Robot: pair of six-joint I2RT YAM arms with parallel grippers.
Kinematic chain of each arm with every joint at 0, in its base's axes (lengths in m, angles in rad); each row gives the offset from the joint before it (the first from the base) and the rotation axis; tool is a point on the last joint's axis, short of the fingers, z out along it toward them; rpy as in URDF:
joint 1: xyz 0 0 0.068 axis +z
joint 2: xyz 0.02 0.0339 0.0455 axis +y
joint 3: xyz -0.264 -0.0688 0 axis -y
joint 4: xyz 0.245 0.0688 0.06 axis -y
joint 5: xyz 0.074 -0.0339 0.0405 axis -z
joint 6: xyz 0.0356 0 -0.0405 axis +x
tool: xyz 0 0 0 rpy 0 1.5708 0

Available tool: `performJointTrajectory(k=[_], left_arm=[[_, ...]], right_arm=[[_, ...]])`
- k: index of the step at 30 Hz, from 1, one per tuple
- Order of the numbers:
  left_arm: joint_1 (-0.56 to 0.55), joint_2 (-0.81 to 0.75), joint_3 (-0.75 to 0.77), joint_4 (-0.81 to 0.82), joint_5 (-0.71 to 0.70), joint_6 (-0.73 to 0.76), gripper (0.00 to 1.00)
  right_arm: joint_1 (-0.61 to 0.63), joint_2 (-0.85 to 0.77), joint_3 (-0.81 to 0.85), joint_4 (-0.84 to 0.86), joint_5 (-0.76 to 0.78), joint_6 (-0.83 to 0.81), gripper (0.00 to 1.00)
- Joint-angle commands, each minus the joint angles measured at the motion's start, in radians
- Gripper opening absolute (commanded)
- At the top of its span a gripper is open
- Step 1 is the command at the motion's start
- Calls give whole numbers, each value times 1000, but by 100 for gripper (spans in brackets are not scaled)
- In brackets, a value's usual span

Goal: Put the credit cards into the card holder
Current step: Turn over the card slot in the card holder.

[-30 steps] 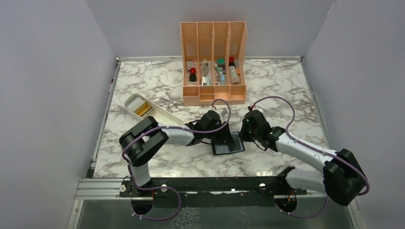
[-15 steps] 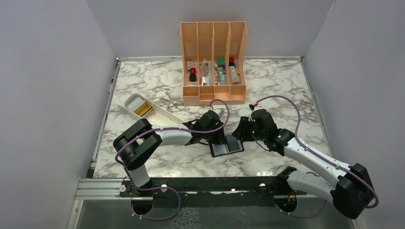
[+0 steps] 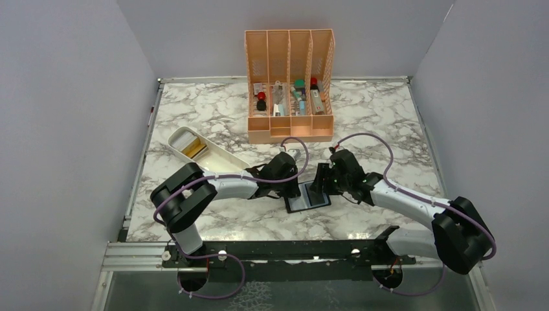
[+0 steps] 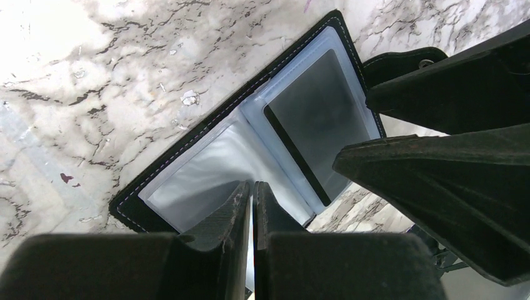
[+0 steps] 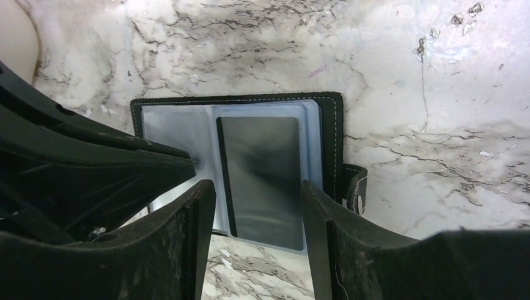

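The black card holder point(image 3: 308, 198) lies open on the marble, its bluish clear pockets up. A dark card point(image 5: 262, 172) sits in its right pocket; it also shows in the left wrist view point(image 4: 319, 122). My left gripper point(image 4: 252, 186) is shut, pinching a clear pocket leaf at the holder's left page point(image 4: 206, 169). My right gripper point(image 5: 257, 187) is open and empty, hovering just above the right page, beside the clasp tab point(image 5: 354, 187). Gold cards point(image 3: 193, 149) lie in the white tray point(image 3: 223, 159).
A tall orange slotted organiser point(image 3: 289, 84) with small items stands at the back centre. The white tray lies diagonally at the left. Both arms meet over the holder near the table's middle front. Grey walls close in the sides.
My right gripper has shifted a little left over the holder, and its arm has drawn back in. The left gripper has moved left to the holder's left page.
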Motion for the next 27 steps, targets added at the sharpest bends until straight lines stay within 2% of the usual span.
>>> performJointTrajectory(k=[1, 7, 12, 20, 27], left_arm=[[-5, 6, -9, 21, -18, 7, 9], [-5, 35, -9, 18, -22, 11, 10], [-5, 39, -6, 19, -22, 11, 10], [-4, 51, -1, 20, -19, 12, 11], [-5, 57, 0, 22, -16, 12, 11]], right_arm=[[1, 18, -26, 49, 39, -5, 58], [2, 42, -33, 76, 25, -9, 58], [1, 44, -35, 90, 4, -11, 54], [2, 6, -42, 107, -44, -12, 46], [1, -48, -46, 110, -79, -10, 45]])
